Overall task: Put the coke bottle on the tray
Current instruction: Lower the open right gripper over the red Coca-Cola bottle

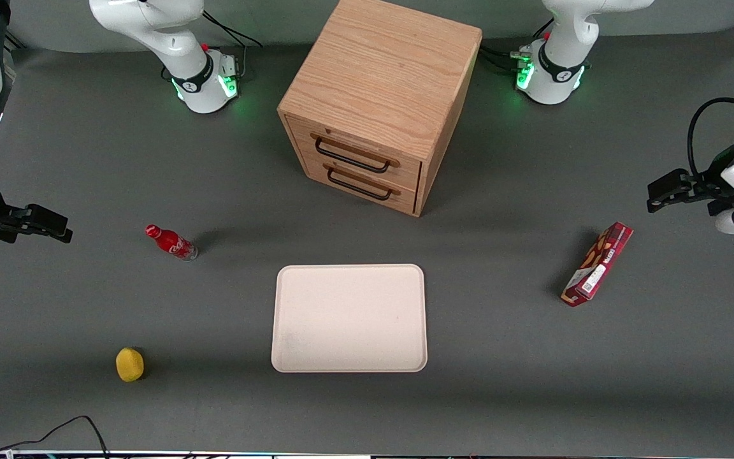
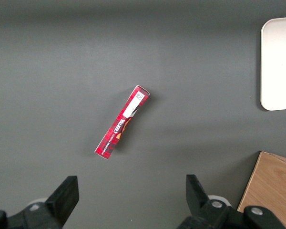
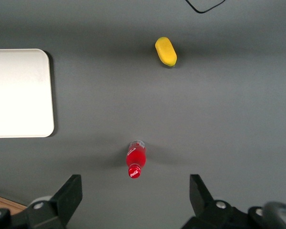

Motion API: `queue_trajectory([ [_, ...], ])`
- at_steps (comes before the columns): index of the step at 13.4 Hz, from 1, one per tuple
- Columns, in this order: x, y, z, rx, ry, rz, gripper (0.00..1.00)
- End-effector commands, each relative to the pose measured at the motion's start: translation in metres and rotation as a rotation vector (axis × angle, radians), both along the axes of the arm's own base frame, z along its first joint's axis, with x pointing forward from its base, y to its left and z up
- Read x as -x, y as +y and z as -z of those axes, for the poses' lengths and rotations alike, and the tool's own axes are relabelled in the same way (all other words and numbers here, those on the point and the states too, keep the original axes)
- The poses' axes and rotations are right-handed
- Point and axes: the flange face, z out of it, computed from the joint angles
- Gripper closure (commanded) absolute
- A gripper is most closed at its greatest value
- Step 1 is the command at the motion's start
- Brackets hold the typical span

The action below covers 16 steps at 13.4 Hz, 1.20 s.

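Here gripper (image 3: 136,200) spread above coke bottle (image 3: 136,161); tray (image 3: 19,93) cropped.

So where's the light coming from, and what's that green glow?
Front view: the coke bottle and wooden drawer cabinet cast soft shadows on the table, so light is diffuse; the green glow comes from lights on the arm bases. Right wrist view: even, no glare; the open end effector hangs above the bottle.

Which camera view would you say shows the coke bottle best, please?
The right wrist view: the coke bottle stands unobstructed, seen from above, near the open gripper. The front view shows it smaller, from the side, beside the tray. The left wrist view misses it.
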Motion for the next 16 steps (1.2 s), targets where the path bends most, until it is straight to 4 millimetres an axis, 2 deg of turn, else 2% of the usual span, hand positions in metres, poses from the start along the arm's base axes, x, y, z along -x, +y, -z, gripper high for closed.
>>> queue_trajectory([
  [1,-0.001,0.0,0.007,-0.007,0.012,0.015,0.0],
  [3,-0.003,0.002,0.041,-0.008,0.032,0.005,0.0],
  [6,0.004,0.001,0.1,-0.011,0.015,-0.031,0.0],
  [9,0.024,-0.001,0.15,-0.018,-0.011,-0.061,0.0],
  [11,0.043,-0.001,0.176,-0.021,-0.03,-0.063,0.01],
  [12,0.051,0.002,0.189,-0.025,-0.012,-0.066,0.06],
  [13,0.061,0.008,0.197,-0.03,0.005,-0.076,0.09],
  [16,0.083,0.018,0.221,-0.049,0.005,-0.078,0.09],
])
